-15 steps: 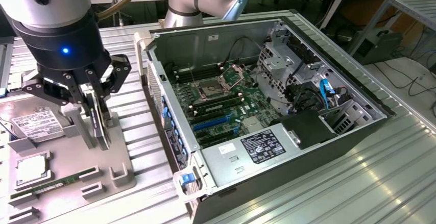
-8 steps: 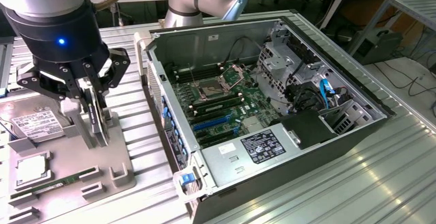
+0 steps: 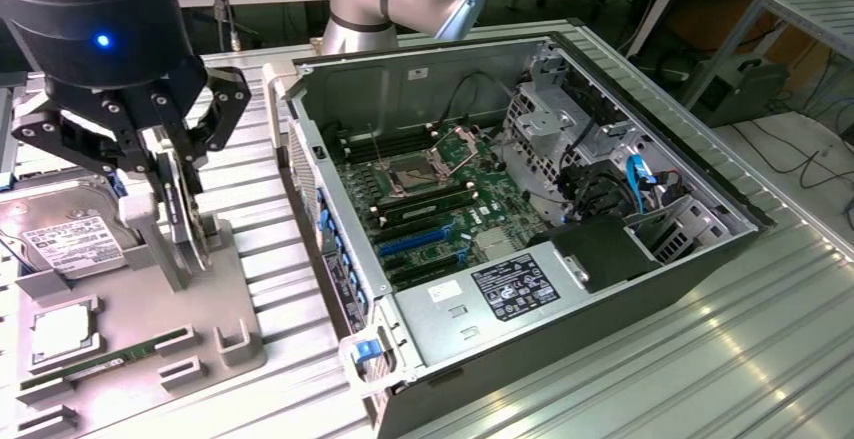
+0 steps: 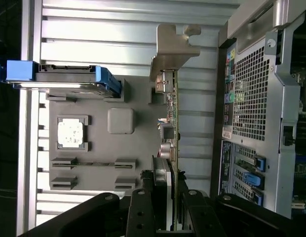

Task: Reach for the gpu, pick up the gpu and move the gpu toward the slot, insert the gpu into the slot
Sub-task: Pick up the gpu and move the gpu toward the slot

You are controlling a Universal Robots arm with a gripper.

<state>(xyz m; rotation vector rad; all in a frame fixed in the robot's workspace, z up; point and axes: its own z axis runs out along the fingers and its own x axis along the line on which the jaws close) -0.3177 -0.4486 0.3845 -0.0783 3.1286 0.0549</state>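
While the pincer (image 3: 171, 159) hangs over the grey tray (image 3: 214, 309) on the desk (image 3: 747, 339), its fingers are drawn in narrow and clamp the graphics card (image 3: 180, 224). The card stands on edge at the exterior view's left, well apart from the blue slot (image 3: 411, 244) inside the open computer case (image 3: 400, 84).

The wrist view adds the pincer (image 4: 165, 197) pressing both faces of the card (image 4: 174, 123), the card's silver bracket (image 4: 172, 49) at the far end, and the case's perforated rear wall (image 4: 249, 89) near it. The exterior view gives the motherboard and the slot.

Whether the card's lower edge touches the tray I cannot tell. The pincer's body covers the card's top, and the hard drive (image 3: 60, 239) is cut off at the exterior view's left.
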